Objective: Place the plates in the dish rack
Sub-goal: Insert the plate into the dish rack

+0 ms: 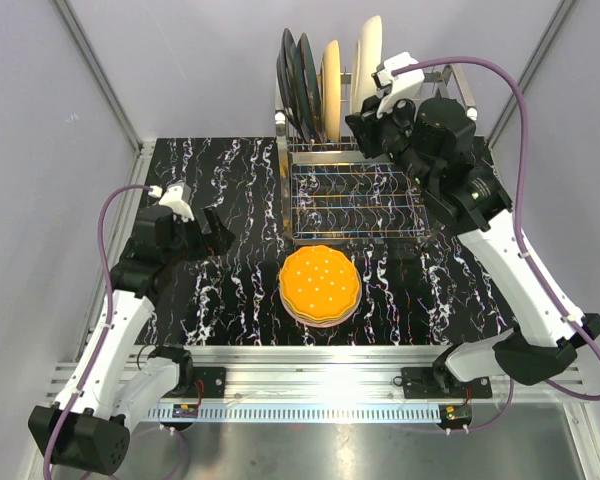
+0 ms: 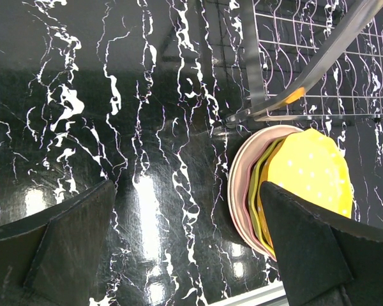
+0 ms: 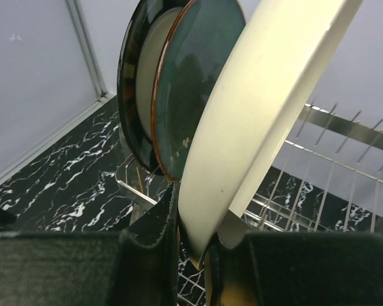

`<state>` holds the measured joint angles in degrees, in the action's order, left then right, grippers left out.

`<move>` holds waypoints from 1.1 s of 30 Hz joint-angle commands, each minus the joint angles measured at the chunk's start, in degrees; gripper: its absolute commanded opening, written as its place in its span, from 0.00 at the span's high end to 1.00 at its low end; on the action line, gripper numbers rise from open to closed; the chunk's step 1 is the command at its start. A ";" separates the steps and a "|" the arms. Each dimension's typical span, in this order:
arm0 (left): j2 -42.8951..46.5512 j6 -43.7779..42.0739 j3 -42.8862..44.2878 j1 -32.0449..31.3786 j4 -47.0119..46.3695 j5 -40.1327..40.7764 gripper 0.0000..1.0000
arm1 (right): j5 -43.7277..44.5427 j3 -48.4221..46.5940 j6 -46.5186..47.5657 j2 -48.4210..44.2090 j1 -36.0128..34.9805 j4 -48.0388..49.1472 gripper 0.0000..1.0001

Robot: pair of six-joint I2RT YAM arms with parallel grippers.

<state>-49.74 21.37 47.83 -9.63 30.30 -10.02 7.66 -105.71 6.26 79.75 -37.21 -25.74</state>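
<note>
Now 4 plates [image 1: 305, 75] stand upright at the dish rack [image 1: 355, 200], 12 o'clock; 3 lie stacked. The right gripper [image 3: 195, 236] pinches the cream plate [image 3: 268, 115]. The left gripper [image 2: 188, 217] gapes wide.

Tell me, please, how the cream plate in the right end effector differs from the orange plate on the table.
The cream plate stands on edge at the rack; the orange plate lies flat atop a stack. The cream plate is plain, the orange plate dotted. The right end effector grips the cream plate; the orange plate is unheld. Both are round.

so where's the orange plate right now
In the top view, the orange plate tops a short stack on the table, centre front, just on the near side of the rack.
</note>
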 commanded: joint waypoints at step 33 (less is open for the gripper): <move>-1.86 -0.27 -0.11 1.19 -2.62 -1.40 0.01 | -21.99 1.64 -6.00 3.93 10.05 8.24 0.86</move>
<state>-51.51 21.37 47.83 -8.80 30.24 -10.96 -13.17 -104.92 0.80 84.05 -27.68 -21.96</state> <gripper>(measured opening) 0.988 0.205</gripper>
